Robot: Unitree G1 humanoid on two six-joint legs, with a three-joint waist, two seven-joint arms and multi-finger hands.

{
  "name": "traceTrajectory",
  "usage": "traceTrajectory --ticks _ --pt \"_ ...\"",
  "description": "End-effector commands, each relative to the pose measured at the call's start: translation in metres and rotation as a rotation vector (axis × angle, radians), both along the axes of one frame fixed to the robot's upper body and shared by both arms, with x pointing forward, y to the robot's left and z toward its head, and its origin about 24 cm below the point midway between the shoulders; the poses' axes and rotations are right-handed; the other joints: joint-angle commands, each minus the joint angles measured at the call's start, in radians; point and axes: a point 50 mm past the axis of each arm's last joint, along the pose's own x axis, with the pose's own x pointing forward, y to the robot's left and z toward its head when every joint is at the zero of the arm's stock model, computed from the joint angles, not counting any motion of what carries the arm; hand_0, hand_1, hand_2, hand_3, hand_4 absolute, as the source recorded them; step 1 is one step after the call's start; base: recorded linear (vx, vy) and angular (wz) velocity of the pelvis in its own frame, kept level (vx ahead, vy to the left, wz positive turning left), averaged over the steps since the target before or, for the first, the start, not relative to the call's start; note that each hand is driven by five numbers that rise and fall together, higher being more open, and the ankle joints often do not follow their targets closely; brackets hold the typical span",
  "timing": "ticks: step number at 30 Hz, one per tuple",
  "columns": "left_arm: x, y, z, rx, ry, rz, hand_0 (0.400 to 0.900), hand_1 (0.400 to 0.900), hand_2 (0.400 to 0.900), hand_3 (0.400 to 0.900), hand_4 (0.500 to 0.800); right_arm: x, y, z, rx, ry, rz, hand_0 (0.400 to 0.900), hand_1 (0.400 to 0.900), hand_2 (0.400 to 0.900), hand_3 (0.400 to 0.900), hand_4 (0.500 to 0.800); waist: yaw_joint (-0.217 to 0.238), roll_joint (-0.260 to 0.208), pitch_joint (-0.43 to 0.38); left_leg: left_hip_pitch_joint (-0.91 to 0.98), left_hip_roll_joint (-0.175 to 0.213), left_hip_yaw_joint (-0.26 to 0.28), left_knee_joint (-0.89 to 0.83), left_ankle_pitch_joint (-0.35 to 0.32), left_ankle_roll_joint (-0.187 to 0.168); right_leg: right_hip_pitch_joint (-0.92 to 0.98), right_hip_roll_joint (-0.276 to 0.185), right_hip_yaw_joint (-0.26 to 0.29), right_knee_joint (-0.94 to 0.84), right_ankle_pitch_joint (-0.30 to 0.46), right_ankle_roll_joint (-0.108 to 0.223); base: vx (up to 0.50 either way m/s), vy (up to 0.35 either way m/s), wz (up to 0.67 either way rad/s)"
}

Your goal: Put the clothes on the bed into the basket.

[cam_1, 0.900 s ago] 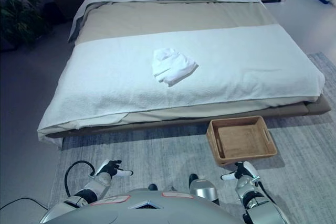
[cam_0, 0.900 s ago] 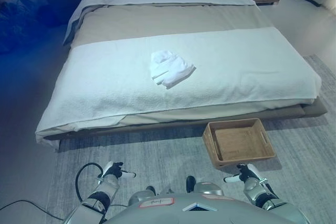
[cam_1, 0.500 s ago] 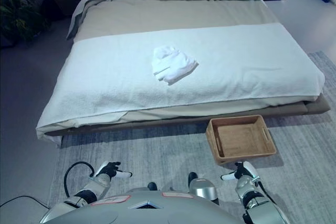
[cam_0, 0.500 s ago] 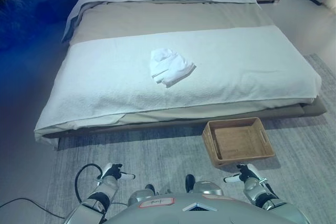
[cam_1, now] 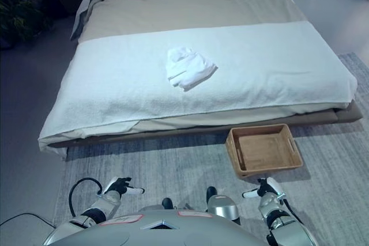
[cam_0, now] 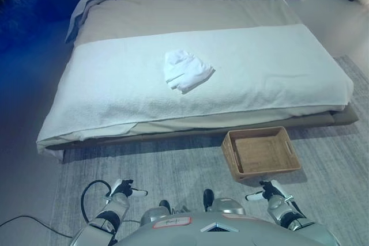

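On the bed (cam_0: 300, 79), near the middle of the pale blanket (cam_0: 104, 84) spread across its foot end, lies the one white garment (cam_0: 186, 71), crumpled into a loose heap and well apart from both hands. Below the bed's near edge, on the grey rug (cam_0: 173, 159), stands the woven basket (cam_0: 236, 168), with nothing in it and set just beside the mattress toward the robot's right, probably so a garment lifted off the blanket has only a short way to travel. Both hands hang low near the bottom of the view, far short of the bed, so the reach has not yet begun. Left hand (cam_0: 122, 189) holds nothing, its fingers loosely relaxed with one pale tip jutting inward. Right hand (cam_0: 268, 190) is likewise empty and slack, touching neither basket nor cloth.
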Motion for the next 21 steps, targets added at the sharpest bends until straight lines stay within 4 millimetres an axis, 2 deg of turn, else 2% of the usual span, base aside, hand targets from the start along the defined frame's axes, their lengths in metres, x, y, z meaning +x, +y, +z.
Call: traceTrajectory --ticks 1,3,4,5,6,7,10,11,15,17,19,21 --pt "0.047 0.01 0.017 0.057 -0.127 -0.025 0.9 0.9 0.9 0.9 0.8 0.039 -0.02 0.017 -0.095 -0.071 0.049 0.9 0.9 0.9 0.9 0.8 0.008 -0.003 0.048 0.011 -0.093 0.028 0.005 -0.078 0.086 -0.044 -0.026 0.067 0.157 -0.092 0.074 0.05 0.208 0.04" --pt "0.053 0.008 0.019 0.047 -0.144 -0.03 0.9 0.9 0.9 0.9 0.8 0.037 -0.023 0.018 -0.096 -0.071 0.028 0.9 0.9 0.9 0.9 0.8 0.0 0.0 0.057 0.017 -0.107 0.017 0.005 -0.085 0.105 -0.115 -0.038 0.07 0.319 -0.085 0.085 0.05 0.24 0.22" --pt "0.057 0.008 0.021 0.042 -0.158 -0.031 0.9 0.9 0.9 0.9 0.8 0.036 -0.026 0.019 -0.101 -0.076 0.009 0.9 0.9 0.9 0.9 0.8 -0.011 -0.001 0.073 0.023 -0.119 0.008 0.009 -0.088 0.118 -0.166 -0.048 0.087 0.43 -0.038 0.09 0.02 0.259 0.37" --pt "0.062 0.008 0.024 0.042 -0.174 -0.035 0.9 0.9 0.9 0.9 0.8 0.037 -0.028 0.02 -0.1 -0.084 0.0 0.9 0.9 0.9 0.9 0.8 -0.026 0.0 0.094 0.029 -0.123 -0.001 0.012 -0.089 0.129 -0.217 -0.045 0.106 0.531 -0.008 0.085 -0.01 0.174 0.28" --pt "0.062 0.008 0.024 0.042 -0.174 -0.035 0.9 0.9 0.9 0.9 0.8 0.037 -0.028 0.02 -0.1 -0.085 0.0 0.9 0.9 0.9 0.9 0.8 -0.025 0.0 0.091 0.025 -0.123 0.0 0.012 -0.088 0.129 -0.221 -0.044 0.107 0.531 -0.007 0.085 0.08 0.207 0.36" --pt "0.066 0.008 0.025 0.047 -0.18 -0.048 0.9 0.9 0.9 0.9 0.8 0.031 -0.029 0.018 -0.091 -0.082 -0.037 0.9 0.9 0.9 0.9 0.8 -0.049 0.007 0.109 0.046 -0.124 -0.011 0.005 -0.098 0.133 -0.296 -0.02 0.127 0.635 -0.022 0.07 0.18 0.184 0.27" --pt "0.071 0.009 0.028 0.059 -0.188 -0.063 0.9 0.9 0.9 0.9 0.8 0.026 -0.033 0.018 -0.099 -0.08 -0.071 0.9 0.9 0.9 0.9 0.8 -0.087 0.013 0.117 0.094 -0.129 -0.031 0.005 -0.129 0.118 -0.364 0.037 0.119 0.504 -0.049 0.065 0.24 0.119 0.28" --pt "0.071 0.009 0.028 0.059 -0.188 -0.063 0.9 0.9 0.9 0.9 0.8 0.026 -0.033 0.018 -0.099 -0.08 -0.071 0.9 0.9 0.9 0.9 0.8 -0.087 0.014 0.116 0.092 -0.128 -0.03 0.005 -0.128 0.118 -0.363 0.038 0.119 0.5 -0.046 0.065 0.22 0.037 0.18" --pt "0.077 0.005 0.03 0.055 -0.199 -0.091 0.9 0.9 0.9 0.9 0.8 0.022 -0.04 0.02 -0.103 -0.089 -0.11 0.9 0.9 0.9 0.9 0.8 -0.123 0.004 0.109 0.193 -0.151 -0.063 0.005 -0.196 0.087 -0.38 0.072 0.07 0.074 0.078 0.109 0.43 0.01 0.23" --pt "0.081 0.003 0.031 0.045 -0.213 -0.1 0.9 0.9 0.9 0.9 0.8 0.014 -0.043 0.019 -0.107 -0.078 -0.124 0.9 0.9 0.9 0.9 0.8 -0.139 0.006 0.106 0.245 -0.145 -0.087 0.005 -0.205 0.066 -0.392 0.095 0.055 0.001 0.098 0.116 0.57 -0.044 0.46" --pt "0.08 0.002 0.031 0.039 -0.215 -0.119 0.9 0.9 0.9 0.9 0.8 0.005 -0.047 0.019 -0.107 -0.074 -0.142 0.9 0.9 0.9 0.9 0.8 -0.163 0.018 0.092 0.291 -0.132 -0.119 0.005 -0.19 0.055 -0.386 0.122 0.077 0.058 0.105 0.094 0.62 -0.103 0.63" --pt "0.074 -0.001 0.027 0.04 -0.192 -0.121 0.9 0.9 0.9 0.9 0.8 0.005 -0.049 0.019 -0.107 -0.071 -0.149 0.9 0.9 0.9 0.9 0.8 -0.17 0.041 0.071 0.297 -0.105 -0.134 0.043 -0.097 0.028 -0.353 0.144 0.099 0.058 0.119 0.065 0.62 -0.142 0.34"
